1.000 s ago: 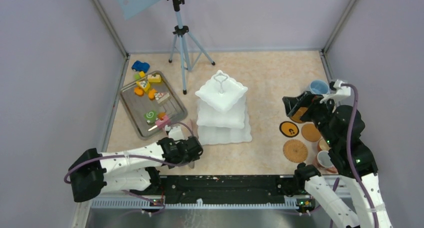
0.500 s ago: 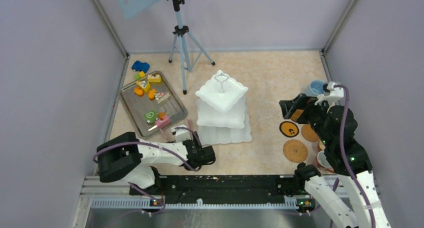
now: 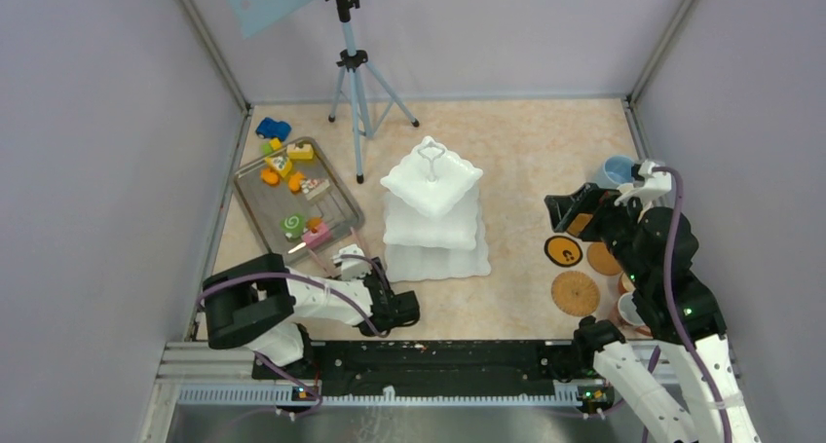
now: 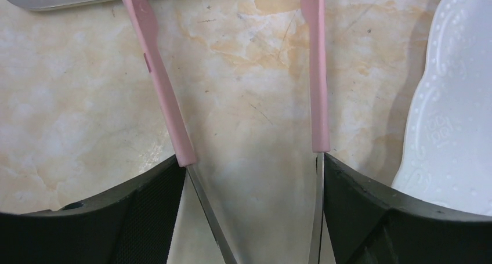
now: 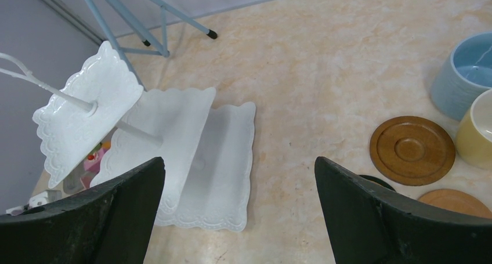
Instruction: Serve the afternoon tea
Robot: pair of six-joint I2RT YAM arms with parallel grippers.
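The white three-tier stand [image 3: 433, 209] is at the table's middle; it also shows in the right wrist view [image 5: 191, 142] and at the right edge of the left wrist view [image 4: 458, 130]. Several toy pastries [image 3: 292, 225] lie on the steel tray [image 3: 255, 219]. My left gripper [image 3: 378, 289] [image 4: 252, 159] is open around pink-sleeved metal tongs [image 4: 165, 96], whose spread tips point at the tray's near edge. My right gripper [image 3: 570, 209] [image 5: 239, 162] is open and empty above the round coasters [image 3: 575, 293] [image 5: 412, 149]. The blue mug [image 3: 618, 169] [image 5: 464, 72] and the cream mug [image 5: 478, 130] stand beside it.
A tripod [image 3: 353, 83] stands behind the stand. A blue toy car [image 3: 274, 129] lies at the far left behind the tray. A pinkish mug [image 3: 635, 312] sits near the right arm. Walls close in the left, right and far sides.
My left arm has folded in and its gripper has shifted away from the near edge with the tongs. My right gripper has barely moved.
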